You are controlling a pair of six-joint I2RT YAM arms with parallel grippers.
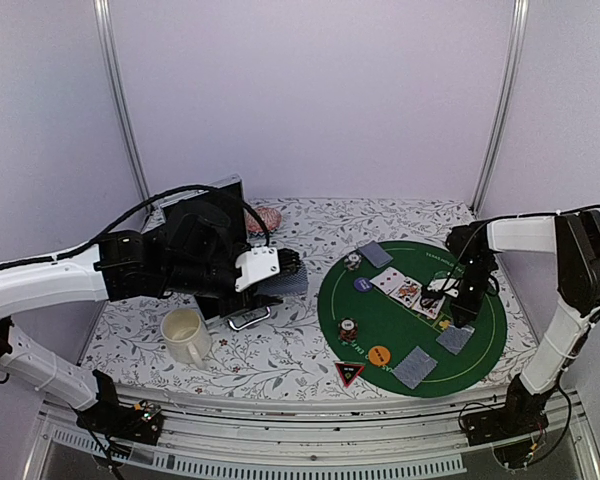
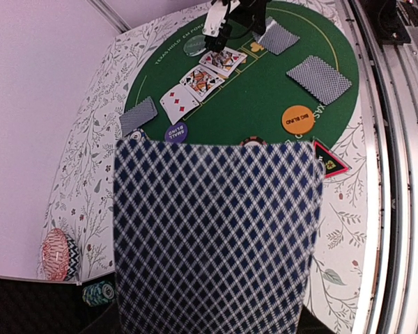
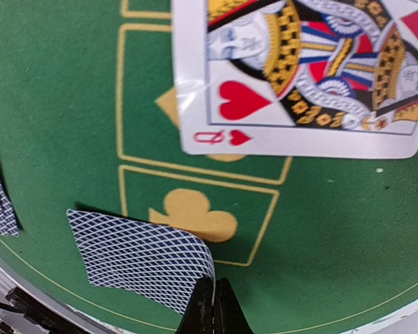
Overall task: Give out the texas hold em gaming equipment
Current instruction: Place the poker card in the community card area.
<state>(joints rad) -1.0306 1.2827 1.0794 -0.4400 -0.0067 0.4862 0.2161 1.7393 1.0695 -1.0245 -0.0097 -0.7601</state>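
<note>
The round green mat (image 1: 480,365) carries face-up cards (image 1: 405,290), face-down grey-blue cards (image 1: 375,253) (image 1: 416,366), striped chips (image 1: 349,327), a purple disc (image 1: 362,284), an orange disc (image 1: 379,354) and a black-red triangle marker (image 1: 349,373). My left gripper (image 1: 280,272) is left of the mat, shut on a deck of cards (image 2: 216,236) that hides its fingers in the left wrist view. My right gripper (image 3: 214,306) is shut on the corner of a face-down card (image 3: 143,257), sliding it across the mat's right side (image 1: 455,338). A queen of hearts (image 3: 299,76) lies just beyond.
A cream mug (image 1: 185,335) stands near the left front. A pink striped round object (image 1: 268,218) sits at the back, also in the left wrist view (image 2: 57,254) beside a teal chip stack (image 2: 97,292). A clear disc (image 2: 193,46) lies on the mat.
</note>
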